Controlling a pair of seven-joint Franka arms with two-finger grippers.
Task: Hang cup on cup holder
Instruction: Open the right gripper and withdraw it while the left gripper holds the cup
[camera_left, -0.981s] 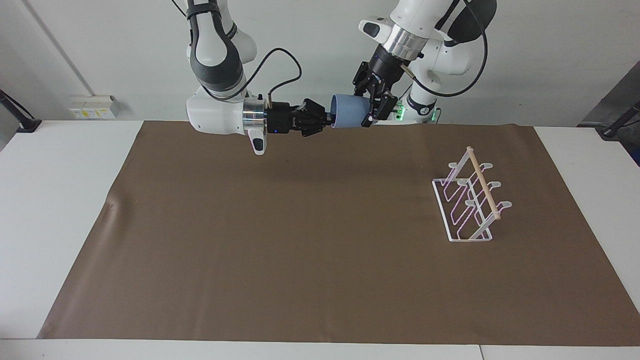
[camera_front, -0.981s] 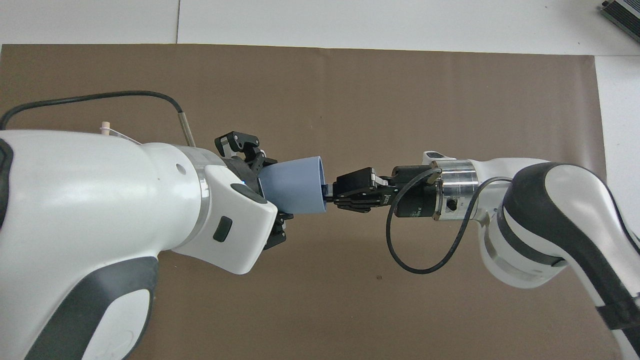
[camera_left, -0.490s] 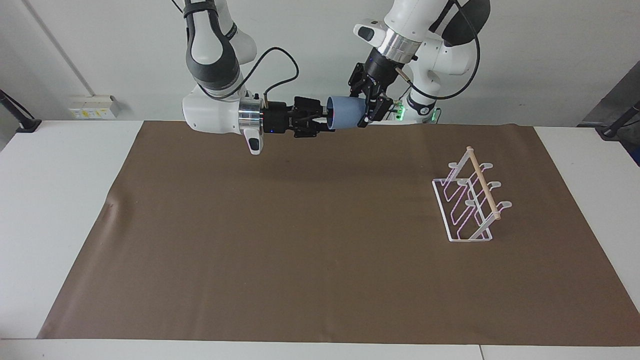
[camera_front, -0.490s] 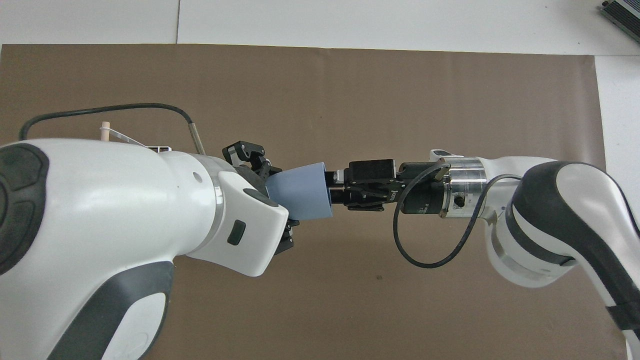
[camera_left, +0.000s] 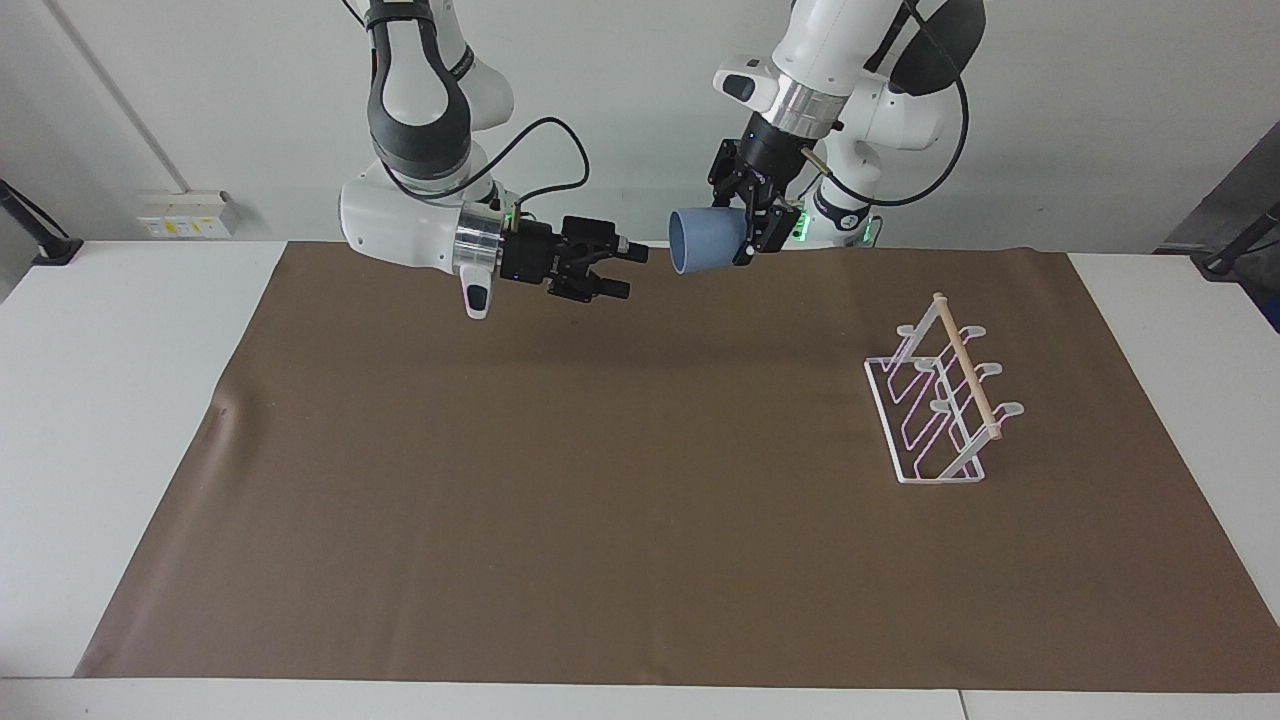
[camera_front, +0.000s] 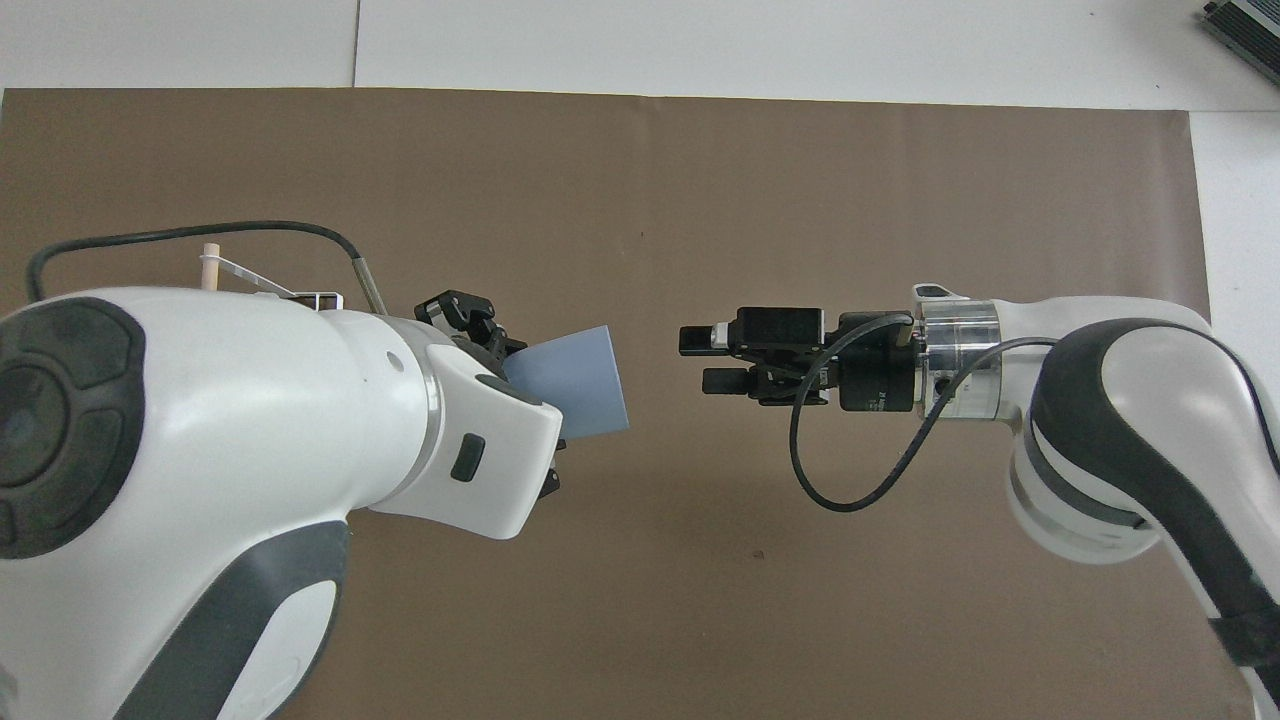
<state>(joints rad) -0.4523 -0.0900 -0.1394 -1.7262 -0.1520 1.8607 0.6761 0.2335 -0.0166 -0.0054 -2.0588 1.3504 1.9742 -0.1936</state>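
Handover stage, cup in the air. The left gripper (camera_left: 745, 225) is clamped on the base end of the light-blue cup (camera_left: 705, 241), which lies on its side above the middle of the brown mat (camera_left: 640, 560), its long axis roughly level and its open mouth turned toward the right arm's end of the table. The right gripper (camera_left: 625, 270) hangs just off that mouth with a clear gap, fingers spread and holding nothing; in the overhead view the gap between the cup (camera_front: 575, 385) and the right gripper (camera_front: 695, 360) is plain. The cup holder (camera_left: 940, 400) stands on the mat toward the left arm's end of the table, well apart from both grippers and farther from the robots than the cup; its wooden dowel (camera_left: 965, 365) runs along the top and the looped prongs slant upward from the wire base. The relation that matters: the left arm is the nearer one to the rack and already has the cup, but the mouth points away from the rack. Judgement: the next move calls for carrying the cup over to the rack and turning the mouth downward along a prong's slant. Risk: a base-end grip on a tapered wall may slip during the turn.
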